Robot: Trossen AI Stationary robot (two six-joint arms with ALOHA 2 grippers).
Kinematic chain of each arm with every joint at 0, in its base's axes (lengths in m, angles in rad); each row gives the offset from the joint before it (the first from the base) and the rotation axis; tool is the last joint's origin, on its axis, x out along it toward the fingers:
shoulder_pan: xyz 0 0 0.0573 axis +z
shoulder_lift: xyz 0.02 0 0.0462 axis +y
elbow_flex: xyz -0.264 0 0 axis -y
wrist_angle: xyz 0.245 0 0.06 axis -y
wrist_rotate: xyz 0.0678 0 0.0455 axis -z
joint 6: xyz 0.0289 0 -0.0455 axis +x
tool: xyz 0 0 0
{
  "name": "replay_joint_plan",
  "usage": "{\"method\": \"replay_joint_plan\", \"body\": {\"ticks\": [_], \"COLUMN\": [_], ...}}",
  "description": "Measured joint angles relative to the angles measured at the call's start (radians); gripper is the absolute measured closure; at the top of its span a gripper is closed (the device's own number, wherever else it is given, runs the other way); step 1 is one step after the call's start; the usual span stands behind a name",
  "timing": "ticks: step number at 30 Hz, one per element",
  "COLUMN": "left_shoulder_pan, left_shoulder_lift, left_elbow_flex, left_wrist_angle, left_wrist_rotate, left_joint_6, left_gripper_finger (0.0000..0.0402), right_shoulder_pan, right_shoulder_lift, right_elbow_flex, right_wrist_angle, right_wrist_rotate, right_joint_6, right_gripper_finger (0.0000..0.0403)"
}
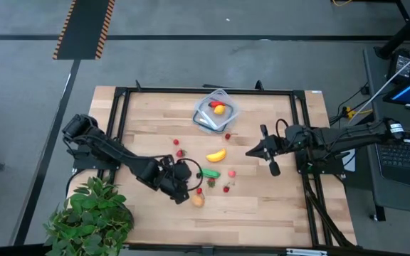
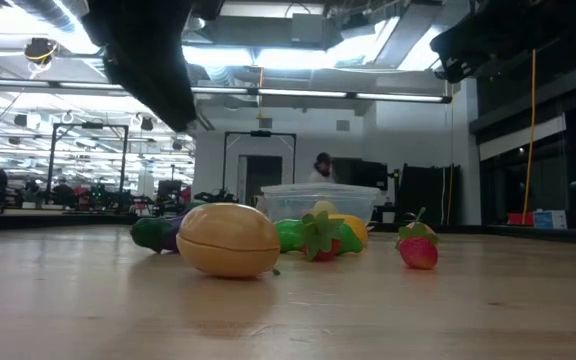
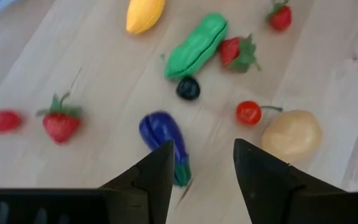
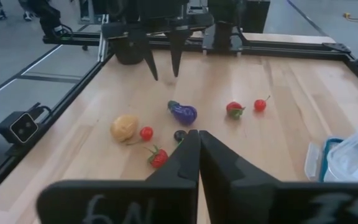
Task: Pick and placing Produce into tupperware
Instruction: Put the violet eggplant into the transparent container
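Note:
The clear tupperware [image 1: 226,108] stands at the table's far middle with a red piece and a yellow piece inside. Loose produce lies on the wood nearer the front: a banana [image 1: 216,155], a green cucumber [image 3: 196,45], a purple eggplant [image 3: 162,132], a tan potato-like piece [image 3: 291,134], cherries and several strawberries. My left gripper [image 3: 204,149] hangs open, tilted down, well above the table with the eggplant right ahead of one finger and touching nothing. My right gripper [image 4: 197,134] is shut and empty, hovering right of the banana.
A leafy potted plant [image 1: 91,213] stands at the table's near left corner beside the left arm. A black frame rail [image 1: 205,90] rims the table. A laptop [image 1: 408,153] sits off the right edge. Bare wood lies near the front edge.

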Motion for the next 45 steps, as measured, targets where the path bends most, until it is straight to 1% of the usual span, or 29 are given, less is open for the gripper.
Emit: {"method": "replay_joint_plan", "body": {"ticks": [5,9,13,16,20,27,37,45], "left_shoulder_pan": [0.0,0.003,0.01,0.019,0.033,0.05,0.066,0.083], "left_shoulder_lift": [0.0,0.0,0.025,0.058,0.109,0.164,0.167,0.211], "left_elbow_flex": [0.0,0.0,0.0,-0.001,-0.001,-0.001,-0.001,-0.001], "left_wrist_angle": [-0.01,-0.016,-0.025,-0.034,-0.027,-0.006,-0.001,0.006], "left_wrist_rotate": [0.0,-0.004,-0.004,0.031,0.102,0.146,0.153,0.155], "left_joint_6": [-0.027,-0.031,-0.066,-0.081,-0.082,-0.082,-0.104,-0.1], "left_gripper_finger": [0.0243,0.0234,0.0224,0.0218,0.0213,0.0216,0.0217,0.0217], "right_shoulder_pan": [0.001,0.0,0.0,0.0,0.0,0.0,0.0,0.0], "right_shoulder_lift": [0.0,0.0,0.0,0.0,0.0,0.0,0.0,0.0], "right_elbow_flex": [0.0,0.0,0.0,0.0,0.0,0.0,0.0,0.0], "right_wrist_angle": [-0.01,-0.01,-0.016,-0.018,-0.026,-0.026,-0.033,-0.033], "right_wrist_rotate": [0.0,0.0,0.0,0.0,0.0,0.0,0.0,0.0], "right_joint_6": [-0.001,-0.001,-0.002,-0.003,-0.006,-0.004,-0.004,-0.002], "right_gripper_finger": [0.0395,0.0383,0.0386,0.0395,0.0398,0.0379,0.0398,0.0377]}}
